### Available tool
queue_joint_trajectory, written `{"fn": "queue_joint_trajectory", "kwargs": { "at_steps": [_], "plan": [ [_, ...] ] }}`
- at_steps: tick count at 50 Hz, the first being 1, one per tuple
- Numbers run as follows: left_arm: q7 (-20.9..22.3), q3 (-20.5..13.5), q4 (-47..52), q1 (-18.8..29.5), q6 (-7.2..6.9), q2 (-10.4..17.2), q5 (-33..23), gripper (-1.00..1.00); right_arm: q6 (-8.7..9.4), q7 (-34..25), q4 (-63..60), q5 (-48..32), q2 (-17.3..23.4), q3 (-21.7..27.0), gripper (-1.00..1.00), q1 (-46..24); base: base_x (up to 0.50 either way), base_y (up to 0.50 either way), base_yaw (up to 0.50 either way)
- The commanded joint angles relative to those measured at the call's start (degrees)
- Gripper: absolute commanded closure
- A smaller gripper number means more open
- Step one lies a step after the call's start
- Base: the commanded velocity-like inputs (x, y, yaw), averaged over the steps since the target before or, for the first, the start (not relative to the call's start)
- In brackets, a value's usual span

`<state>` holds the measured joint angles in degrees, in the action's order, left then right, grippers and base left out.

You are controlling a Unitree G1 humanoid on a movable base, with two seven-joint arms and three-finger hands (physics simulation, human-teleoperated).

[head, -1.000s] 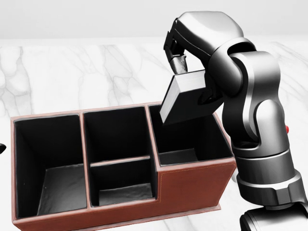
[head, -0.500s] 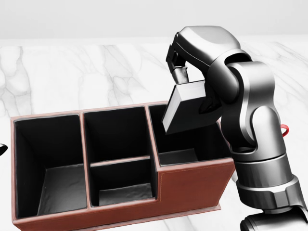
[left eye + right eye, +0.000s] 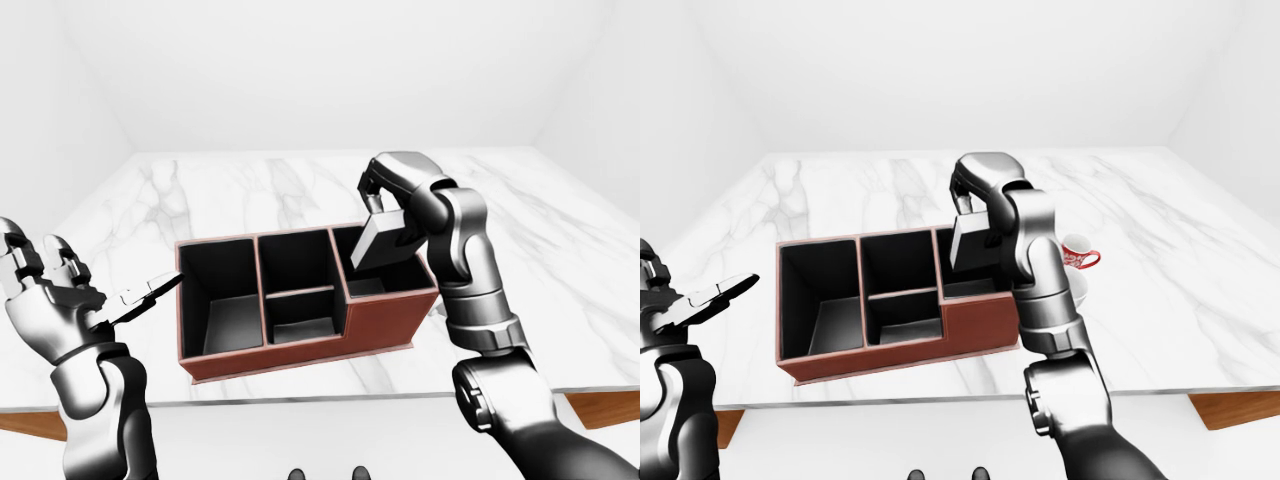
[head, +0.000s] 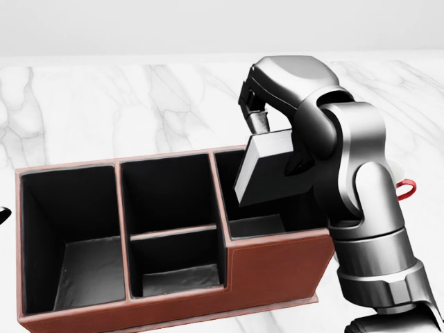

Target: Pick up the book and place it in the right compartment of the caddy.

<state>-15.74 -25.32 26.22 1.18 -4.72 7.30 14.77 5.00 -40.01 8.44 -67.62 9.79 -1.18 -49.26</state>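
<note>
The grey book [image 4: 266,171] hangs tilted, its lower end dipping into the right compartment of the red-brown caddy [image 4: 272,265]. My right hand [image 4: 277,142] is shut on the book's upper end, fingers [image 4: 257,119] on top and the thumb hidden behind it. The caddy has black-lined compartments, and the middle one is split in two. In the left-eye view my left hand [image 3: 62,292] stays open, fingers spread, to the left of the caddy [image 3: 385,318] and apart from it.
The caddy stands on a white marble table [image 3: 250,190], whose near edge runs along the bottom of the eye views. A red-and-white mug [image 3: 1077,252] sits just right of my right arm, with a pale round object [image 3: 1078,287] below it.
The right hand has lowered the book, so its bottom end now sits deeper inside the right compartment. The forearm has swung slightly left. The caddy and the left hand have not moved.
</note>
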Motion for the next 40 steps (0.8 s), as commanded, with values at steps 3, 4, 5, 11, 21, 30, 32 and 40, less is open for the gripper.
{"fn": "queue_joint_trajectory", "kwargs": {
  "at_steps": [3, 4, 5, 11, 21, 30, 32, 40],
  "plan": [
    [0.0, 0.0, -0.1, 0.0, 0.05, 0.0, 0.0, -1.00, 0.00, 0.0, 0.0, -0.8, -0.9, -0.1, 1.00, 0.2, 0.00, 0.00, 0.00],
    [0.0, 0.0, -0.1, 0.1, 0.03, 0.0, 0.0, -1.00, 0.00, 0.0, 0.0, -0.8, -0.9, -0.2, 1.00, 0.2, 0.00, 0.00, 0.00],
    [0.0, 0.1, -0.3, 0.0, 0.25, 0.0, -0.1, -1.00, 0.00, 0.0, 0.0, -0.8, -1.0, -0.1, 1.00, 0.3, 0.00, 0.00, 0.00],
    [0.0, 0.2, -0.3, -0.1, 0.34, -0.1, -0.2, -1.00, 0.00, 0.0, 0.6, -0.8, -1.2, -0.3, 1.00, 0.9, 0.00, 0.00, 0.00],
    [0.1, 0.1, -0.1, -0.2, 0.26, -0.1, -0.1, -1.00, 0.00, 0.0, 3.0, -0.7, -1.4, -0.5, 1.00, 1.7, 0.00, 0.00, 0.00],
    [0.1, 0.1, -0.1, -0.3, 0.40, -0.2, -0.2, -1.00, 0.00, 0.0, 4.1, -0.5, -1.6, -0.6, 1.00, 2.4, 0.00, 0.00, 0.00],
    [0.1, 0.1, 0.0, -0.2, 0.28, -0.2, -0.2, -1.00, 0.00, 0.0, 4.6, -0.4, -1.6, -0.7, 1.00, 2.5, 0.00, 0.00, 0.00],
    [0.2, 0.1, -0.6, -0.1, 0.71, -0.2, -0.2, -1.00, 0.00, 0.0, 6.4, 0.0, -1.9, -0.9, 1.00, 2.6, 0.00, 0.00, 0.00]
  ]
}}
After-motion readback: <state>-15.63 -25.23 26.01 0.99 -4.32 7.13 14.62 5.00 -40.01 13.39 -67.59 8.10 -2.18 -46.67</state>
